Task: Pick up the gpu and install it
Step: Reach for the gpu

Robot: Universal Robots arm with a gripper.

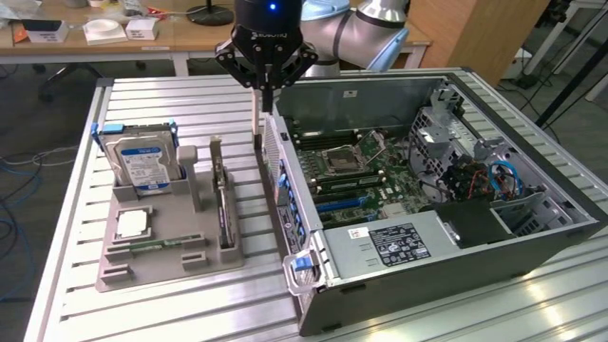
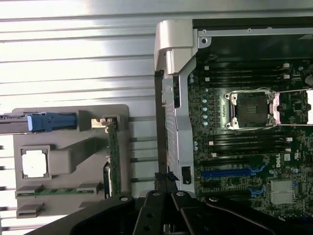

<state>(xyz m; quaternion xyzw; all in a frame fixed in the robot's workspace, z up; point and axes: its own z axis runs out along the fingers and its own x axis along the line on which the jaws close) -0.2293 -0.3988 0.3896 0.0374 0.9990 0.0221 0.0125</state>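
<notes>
The graphics card is sitting in the grey holder, standing on its long edge in a slot on the side of the holder nearest the computer case. From the wrist view we're looking straight down on the card's thin green edge, with its metal end piece at one tip. Nothing is touching it.

Up above, the end effector hangs over the case's near wall, just beyond the far end of the card, fingers pinched tight together with nothing between them. In the wrist view those black fingers meet right at the case's edge.

Beside the card in the holder stands a hard drive with a blue and white label, and nearer the front lies a small square silver chip. The case lies open on the tabletop, its motherboard and the empty processor socket in plain sight.
</notes>
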